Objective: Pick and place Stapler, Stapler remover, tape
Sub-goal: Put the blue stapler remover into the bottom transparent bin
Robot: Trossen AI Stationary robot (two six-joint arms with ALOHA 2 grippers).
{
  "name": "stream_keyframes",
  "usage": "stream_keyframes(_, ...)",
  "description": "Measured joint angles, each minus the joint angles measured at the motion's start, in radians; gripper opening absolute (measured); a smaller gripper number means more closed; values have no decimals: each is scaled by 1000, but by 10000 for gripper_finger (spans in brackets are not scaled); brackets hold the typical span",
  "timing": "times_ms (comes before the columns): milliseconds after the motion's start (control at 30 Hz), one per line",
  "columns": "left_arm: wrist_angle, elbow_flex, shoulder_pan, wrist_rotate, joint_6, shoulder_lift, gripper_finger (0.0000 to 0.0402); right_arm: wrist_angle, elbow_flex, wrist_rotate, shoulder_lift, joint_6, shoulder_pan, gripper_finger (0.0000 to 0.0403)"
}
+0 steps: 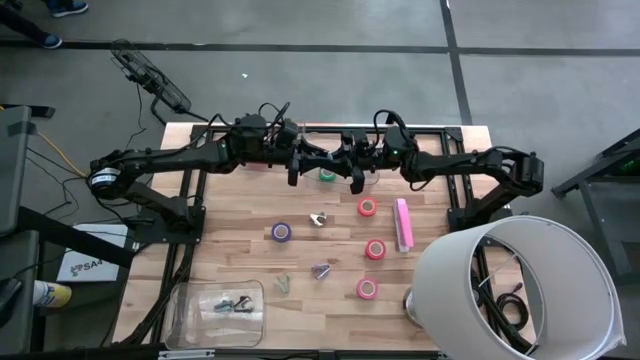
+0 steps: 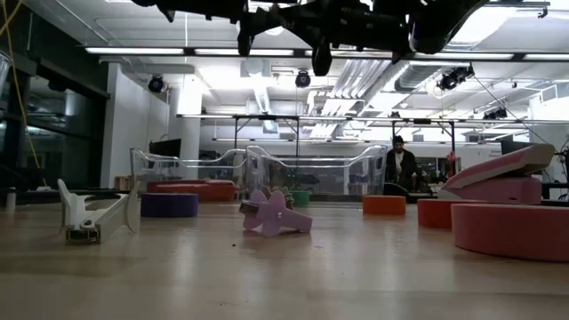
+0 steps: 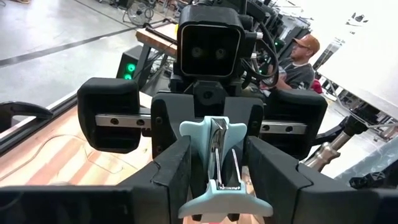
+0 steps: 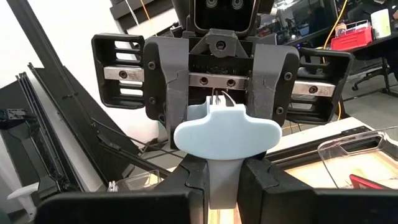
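A light-blue stapler remover (image 3: pixel 214 165) hangs in the air above the table's far middle, between my two grippers. They face each other level, my left gripper (image 1: pixel 306 166) coming from the left and my right gripper (image 1: pixel 352 172) from the right, both shut on it. Under them a green tape (image 1: pixel 328 175) lies on the table. The pink stapler (image 1: pixel 403 224) lies flat right of centre. A purple tape (image 1: pixel 282 232) and three red-pink tapes (image 1: pixel 375 249) lie flat mid-table. My left gripper pinches the stapler remover between its two fingers (image 3: pixel 177 171) near one flared end (image 3: pixel 214 205), coming level from the table's left. The remover is lifted clear of the table. My right gripper pinches the remover's narrow body (image 4: pixel 222 180) between its two fingers just behind the wide blue pad (image 4: pixel 227 134), coming level from the table's right. The pad points toward my left gripper.
Three more staple removers lie on the table, one white (image 1: pixel 318 218), one purple (image 1: pixel 320 269), one pale green (image 1: pixel 283 284). A clear container (image 1: pixel 215 312) with small items stands at the near left. A big white round shade (image 1: pixel 520 285) overhangs the near right corner.
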Motion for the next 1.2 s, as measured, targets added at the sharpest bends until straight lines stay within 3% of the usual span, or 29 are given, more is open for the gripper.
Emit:
stream_keyframes(333, -2, 0, -1, -10, 3, 0, 139, -2, 0, -19, 0, 12, -1, 75)
stream_keyframes(933, -2, 0, -2, -10, 10, 1, 139, -40, 0, -96, 0, 53, -2, 89)
stream_keyframes(1200, -2, 0, -1, -14, 10, 1, 139, -82, 0, -97, 0, 77, -1, 191)
